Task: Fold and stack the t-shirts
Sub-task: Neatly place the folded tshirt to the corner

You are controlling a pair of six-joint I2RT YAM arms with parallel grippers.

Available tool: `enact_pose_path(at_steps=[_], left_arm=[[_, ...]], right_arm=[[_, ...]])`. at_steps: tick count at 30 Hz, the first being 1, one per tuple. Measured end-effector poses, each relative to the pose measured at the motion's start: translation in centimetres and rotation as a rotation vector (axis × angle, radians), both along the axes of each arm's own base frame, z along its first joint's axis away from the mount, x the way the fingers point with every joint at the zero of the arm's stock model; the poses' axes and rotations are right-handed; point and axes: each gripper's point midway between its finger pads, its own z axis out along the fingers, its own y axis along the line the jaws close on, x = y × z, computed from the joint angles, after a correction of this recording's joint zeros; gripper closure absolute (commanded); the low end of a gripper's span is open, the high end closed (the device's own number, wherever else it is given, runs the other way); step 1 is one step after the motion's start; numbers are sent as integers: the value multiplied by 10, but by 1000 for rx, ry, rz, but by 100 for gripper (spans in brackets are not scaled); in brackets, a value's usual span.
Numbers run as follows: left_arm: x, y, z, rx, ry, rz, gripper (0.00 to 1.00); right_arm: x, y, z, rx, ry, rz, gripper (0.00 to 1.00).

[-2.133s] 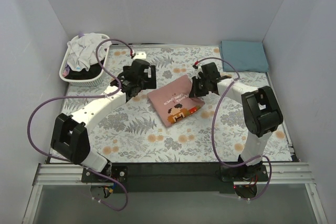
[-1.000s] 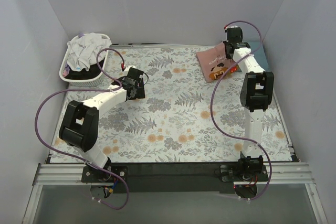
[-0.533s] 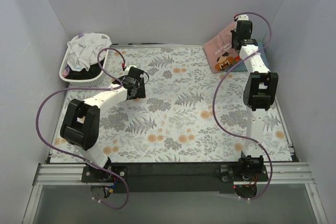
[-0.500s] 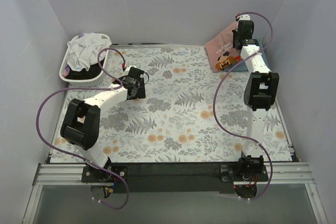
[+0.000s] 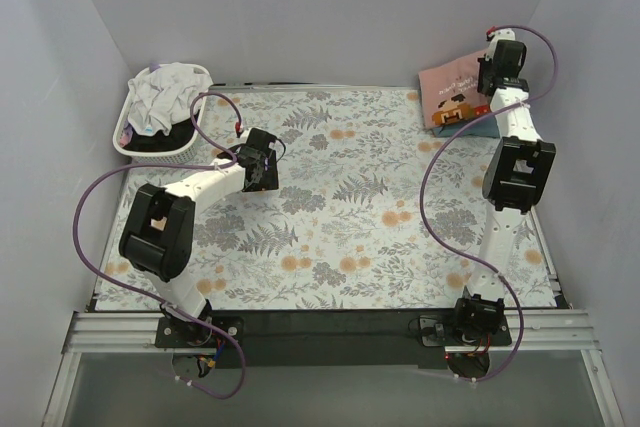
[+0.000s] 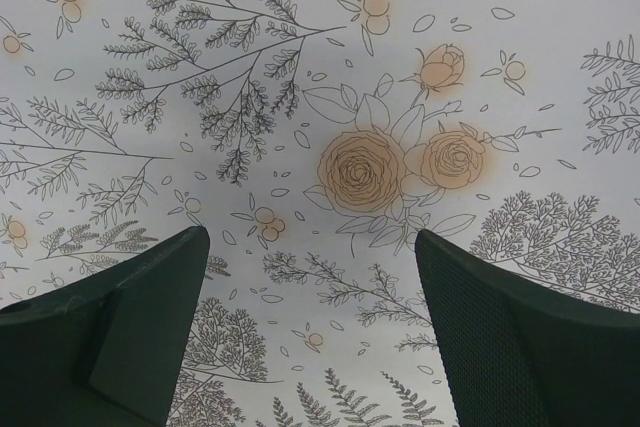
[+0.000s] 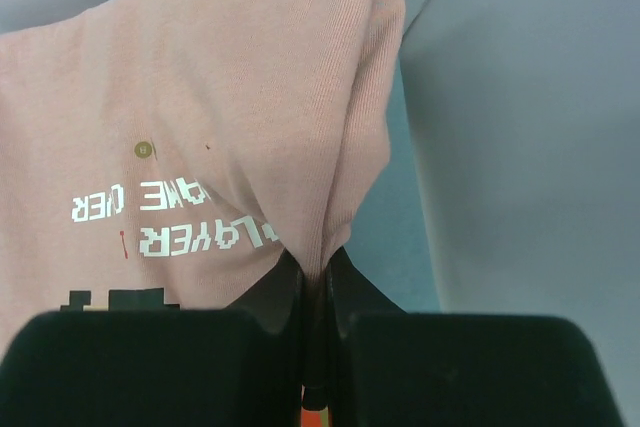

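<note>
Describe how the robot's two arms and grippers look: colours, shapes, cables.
The left arm and right arm match: white tubular links joined by boxy black joint housings. A thin purple cable loops loosely beside each, tipped with a red connector. The left gripper has two broad, dark, wedge-shaped fingers with finely textured inner faces. The right gripper looks black.

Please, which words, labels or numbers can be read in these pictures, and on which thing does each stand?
"OVER", beside a creased word, probably "GAME": white print on the pink t-shirt, upside down in the right wrist view.
"LAYER", probably "PLAYER", the rest lost in a fold: same print.
Top view: this print is too small to read. No other text seen.
</note>
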Motion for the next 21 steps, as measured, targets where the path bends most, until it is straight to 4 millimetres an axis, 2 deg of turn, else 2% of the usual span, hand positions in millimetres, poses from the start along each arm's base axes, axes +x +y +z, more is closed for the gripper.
enact_pose_path(at_steps=[5,7,12,15,18,21], left_arm=[[-1,0,-2,3,7,0,17],[0,0,-3,4,9,0,17],[-1,0,-10,9,30,-2,17],[-2,0,-11,10,38,-3,17],[-2,-1,-11,8,39,-1,17],[-2,-1,-11,7,39,-1,17]], right_arm=[[7,-9,-7,-12,-18,8,97],[9,-10,-11,-19,-20,14,93],[17,-13,-32,-37,-15,16,91],[18,-18,-46,-54,1,3,86],[17,-23,-50,-65,7,-17,85],[17,-30,-48,-79,-6,-53,54]])
